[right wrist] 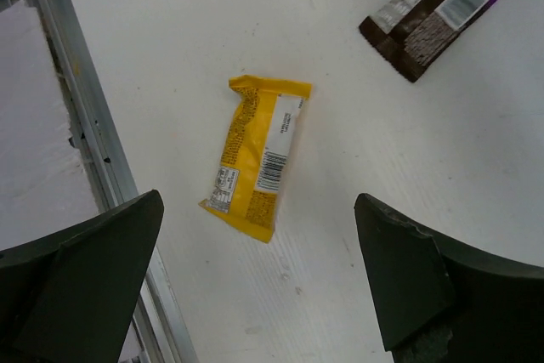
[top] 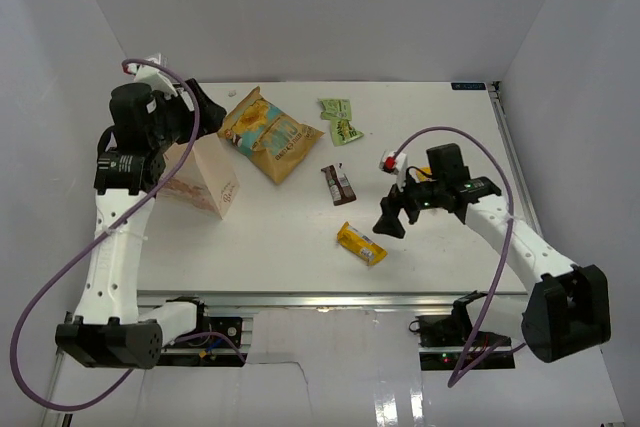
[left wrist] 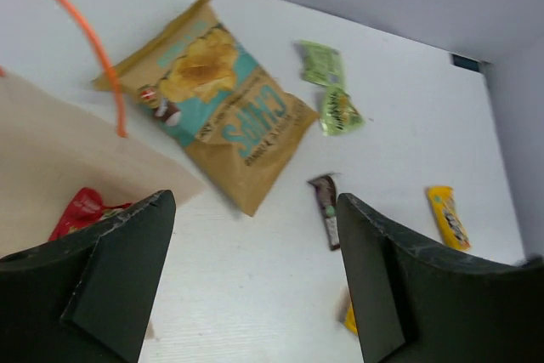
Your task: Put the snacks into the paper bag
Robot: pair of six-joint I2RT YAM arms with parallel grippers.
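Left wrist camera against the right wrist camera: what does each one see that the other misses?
Only the left wrist view shows the paper bag with its orange handle, a red packet inside it, the chip bag and two green sachets. Only the right wrist view shows the metal rail along the edge. Both show the brown bar, a yellow bar, the white table, and an open gripper: the left gripper in one, the right gripper in the other.
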